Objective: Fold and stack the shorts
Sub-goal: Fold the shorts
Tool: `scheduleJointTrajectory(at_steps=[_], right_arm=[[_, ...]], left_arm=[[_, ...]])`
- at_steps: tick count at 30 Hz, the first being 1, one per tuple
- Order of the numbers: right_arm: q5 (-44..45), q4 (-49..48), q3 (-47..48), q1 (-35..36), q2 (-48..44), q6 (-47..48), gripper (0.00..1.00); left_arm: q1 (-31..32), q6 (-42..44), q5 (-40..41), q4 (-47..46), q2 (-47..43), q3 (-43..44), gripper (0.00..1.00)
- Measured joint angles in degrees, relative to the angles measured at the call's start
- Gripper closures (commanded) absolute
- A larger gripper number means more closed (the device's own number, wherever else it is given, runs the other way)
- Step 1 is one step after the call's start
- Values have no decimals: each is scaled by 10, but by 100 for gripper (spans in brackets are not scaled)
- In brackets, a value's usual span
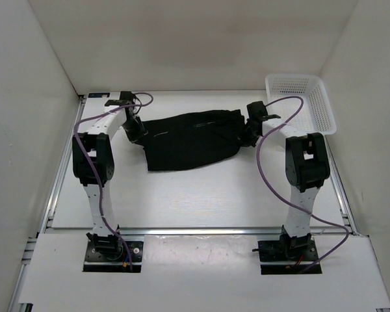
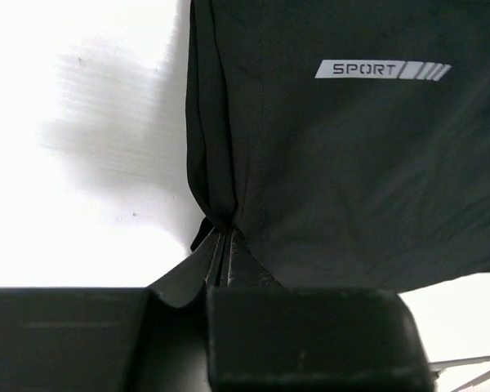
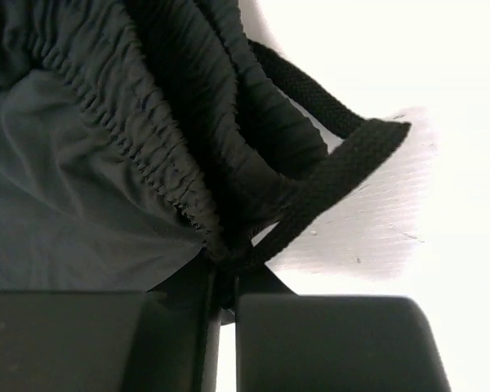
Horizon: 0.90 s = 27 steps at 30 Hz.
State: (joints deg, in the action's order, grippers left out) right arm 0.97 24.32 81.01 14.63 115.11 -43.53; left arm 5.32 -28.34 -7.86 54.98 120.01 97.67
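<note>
The black shorts (image 1: pixel 192 140) lie spread across the back middle of the table, between my two grippers. My left gripper (image 1: pixel 138 130) is shut on the shorts' left edge; in the left wrist view the fabric (image 2: pixel 327 163), printed with a white SPORT mark (image 2: pixel 382 70), bunches into the closed jaws of that gripper (image 2: pixel 222 233). My right gripper (image 1: pixel 249 132) is shut on the right end. The right wrist view shows the gathered elastic waistband (image 3: pixel 147 131) and a flat black drawstring (image 3: pixel 335 180) pinched at the gripper's tips (image 3: pixel 224 260).
A white mesh basket (image 1: pixel 301 99) stands at the back right, just beyond the right arm. White walls enclose the table on the left, back and right. Purple cables loop from both arms.
</note>
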Motion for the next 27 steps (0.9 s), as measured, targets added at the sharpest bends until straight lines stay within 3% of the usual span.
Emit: scheduleJointTrajectory(at_steps=[7, 13, 15, 16, 17, 18, 21, 27], right_arm=[[27, 3, -26, 2, -52, -2, 100], [33, 8, -172, 14, -219, 2, 100], [35, 19, -237, 30, -283, -5, 81], [36, 23, -270, 40, -313, -11, 65], [36, 25, -302, 51, -338, -19, 39], [37, 31, -334, 63, -363, -28, 28], [36, 57, -402, 77, -405, -41, 17], [71, 118, -405, 75, -475, -33, 17]], left_arm=[[-3, 9, -2, 16, -36, -18, 90], [-5, 3, -5, 17, -159, -176, 90], [-4, -4, -11, 15, -199, -243, 86], [-5, -8, -17, 17, -214, -273, 81], [-5, -11, -21, 18, -223, -298, 72], [-4, -12, -25, 18, -228, -318, 66], [0, -23, -33, 20, -227, -352, 62], [6, -39, 3, 39, -251, -338, 62]])
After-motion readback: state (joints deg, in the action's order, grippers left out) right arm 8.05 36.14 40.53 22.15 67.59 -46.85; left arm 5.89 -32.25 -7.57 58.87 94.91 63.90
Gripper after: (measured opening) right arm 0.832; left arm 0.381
